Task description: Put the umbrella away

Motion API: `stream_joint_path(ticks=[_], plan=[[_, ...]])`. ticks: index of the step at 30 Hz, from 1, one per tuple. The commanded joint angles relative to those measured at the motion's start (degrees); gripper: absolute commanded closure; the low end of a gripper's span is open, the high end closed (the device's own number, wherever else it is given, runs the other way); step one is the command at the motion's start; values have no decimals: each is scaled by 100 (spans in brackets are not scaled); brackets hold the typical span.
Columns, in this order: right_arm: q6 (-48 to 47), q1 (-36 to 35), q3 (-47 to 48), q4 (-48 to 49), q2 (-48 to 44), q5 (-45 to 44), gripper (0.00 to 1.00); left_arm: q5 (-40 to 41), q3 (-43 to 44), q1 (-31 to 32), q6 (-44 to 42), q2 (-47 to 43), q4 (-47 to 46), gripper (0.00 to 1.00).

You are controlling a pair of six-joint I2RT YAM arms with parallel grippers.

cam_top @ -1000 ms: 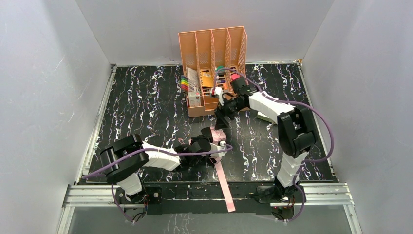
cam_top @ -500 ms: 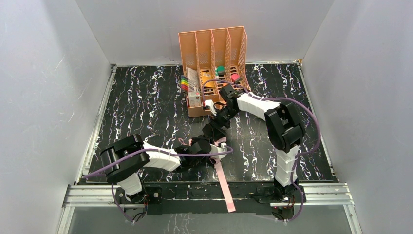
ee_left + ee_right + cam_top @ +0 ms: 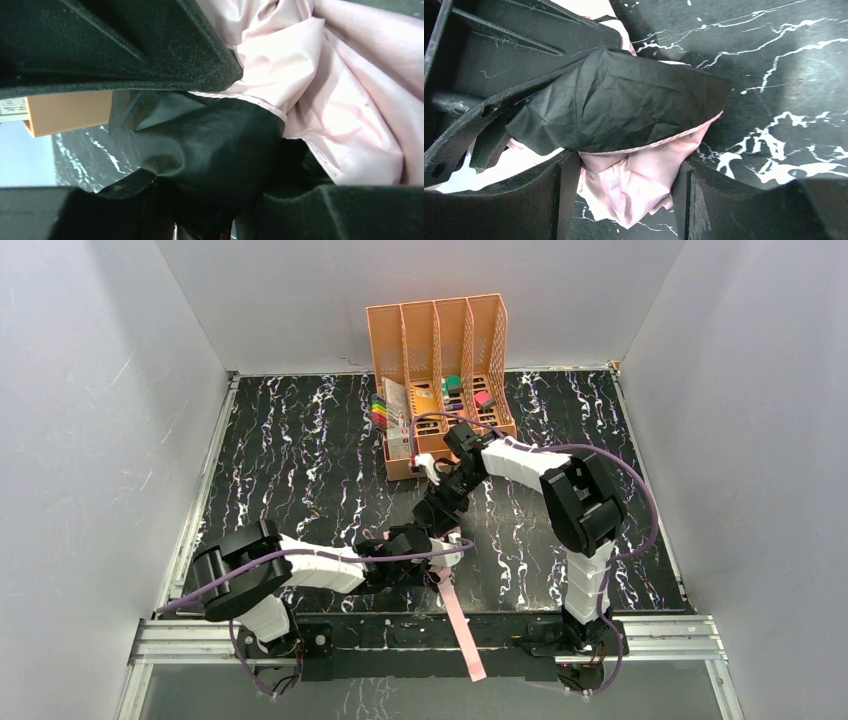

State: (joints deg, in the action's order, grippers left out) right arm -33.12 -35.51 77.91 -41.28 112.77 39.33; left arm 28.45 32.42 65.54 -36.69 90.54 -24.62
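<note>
Holding the umbrella [image 3: 624, 105] at the front of the table [image 3: 300, 460], my left gripper [image 3: 215, 130] is clamped on its fabric, pink strap [image 3: 462, 625] trailing over the near edge. Beyond, the right gripper [image 3: 626, 172] straddles the bunch, pinching or not I cannot tell; the orange desk organiser [image 3: 440, 340] stands behind.

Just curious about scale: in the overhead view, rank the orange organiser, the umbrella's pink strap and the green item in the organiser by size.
Largest: orange organiser.
Then: pink strap, long but thin.
Smallest: green item.
</note>
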Motion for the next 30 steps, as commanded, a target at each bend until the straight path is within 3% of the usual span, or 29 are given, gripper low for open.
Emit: stream_joint_path(ticks=[1,5,13,22,30], plan=[[132,-191,-660,553,7,-1111,44,-199,186,29,1195,-555,865,76],[329,-211,-975,934,-223,-1381,50,-172,301,37,1829,-950,1290,69],[598,-237,-1509,1570,-834,-1568,50,-265,137,38,2578,-2022,1725,51],[764,-344,-2012,2179,-1336,-1833,51,-289,102,30,3583,-3124,2530,43],[1046,-695,-2621,2858,-1862,-2467,53,862,654,-157,6115,-3577,4034,21]])
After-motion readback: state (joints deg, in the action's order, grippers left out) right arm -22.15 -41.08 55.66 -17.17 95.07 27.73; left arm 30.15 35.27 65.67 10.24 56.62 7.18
